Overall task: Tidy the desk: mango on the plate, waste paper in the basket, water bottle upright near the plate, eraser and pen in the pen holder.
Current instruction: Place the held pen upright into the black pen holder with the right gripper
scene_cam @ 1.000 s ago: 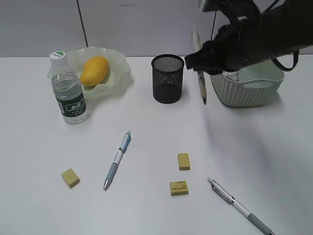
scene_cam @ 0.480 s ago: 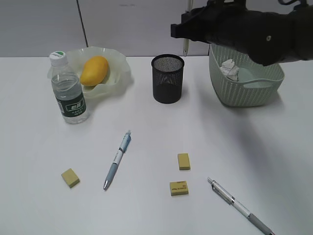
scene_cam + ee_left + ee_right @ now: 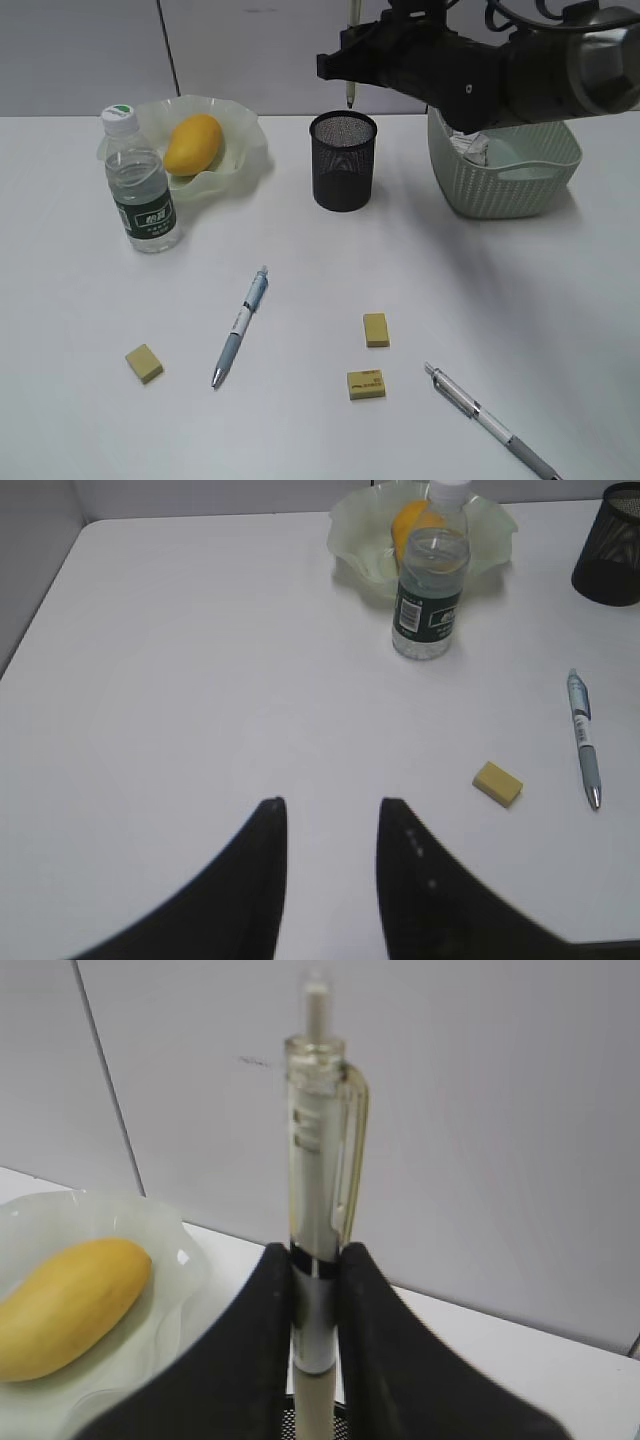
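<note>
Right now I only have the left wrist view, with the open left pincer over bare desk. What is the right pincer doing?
Observer: The right pincer is shut on a clear pen, held upright with its tip just above the black mesh pen holder.
Operator: Is the waste paper binned?
Observer: Yes, the waste paper lies inside the green basket.
Operator: What is loose outside my frame?
Observer: A yellow eraser, a second eraser and a silver pen lie on the desk.

Waste paper (image 3: 474, 147) half behind arm
</note>
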Robot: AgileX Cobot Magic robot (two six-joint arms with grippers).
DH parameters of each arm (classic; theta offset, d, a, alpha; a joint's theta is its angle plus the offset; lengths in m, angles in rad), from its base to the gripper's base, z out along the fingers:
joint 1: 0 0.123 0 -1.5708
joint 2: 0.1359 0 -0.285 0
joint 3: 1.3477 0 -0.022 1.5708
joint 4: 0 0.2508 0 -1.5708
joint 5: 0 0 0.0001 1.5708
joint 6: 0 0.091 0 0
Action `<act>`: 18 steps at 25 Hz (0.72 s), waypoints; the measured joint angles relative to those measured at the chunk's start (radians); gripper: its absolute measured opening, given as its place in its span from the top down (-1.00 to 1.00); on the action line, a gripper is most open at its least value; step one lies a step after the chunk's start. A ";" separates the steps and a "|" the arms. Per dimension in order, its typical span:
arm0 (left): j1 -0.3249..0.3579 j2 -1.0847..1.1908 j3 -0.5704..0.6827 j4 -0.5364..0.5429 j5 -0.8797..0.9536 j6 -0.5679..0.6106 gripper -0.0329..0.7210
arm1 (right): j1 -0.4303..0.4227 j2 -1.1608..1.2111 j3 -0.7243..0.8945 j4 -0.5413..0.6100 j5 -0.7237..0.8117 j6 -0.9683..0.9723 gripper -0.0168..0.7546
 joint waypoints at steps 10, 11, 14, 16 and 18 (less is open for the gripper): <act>0.000 0.000 0.000 0.000 0.000 0.000 0.28 | 0.000 0.095 -0.041 -0.013 0.025 0.000 0.66; 0.000 0.000 0.000 0.000 0.000 0.000 0.28 | 0.000 0.098 -0.041 -0.019 0.033 0.000 0.66; 0.000 0.000 0.000 0.000 0.000 0.000 0.28 | 0.000 0.098 -0.041 -0.030 0.044 0.000 0.66; 0.000 0.000 0.000 0.000 0.000 0.000 0.28 | 0.000 0.098 -0.042 -0.038 0.045 0.000 0.66; 0.000 0.000 0.000 0.000 0.000 0.000 0.28 | 0.000 0.098 -0.042 -0.050 0.047 0.000 0.66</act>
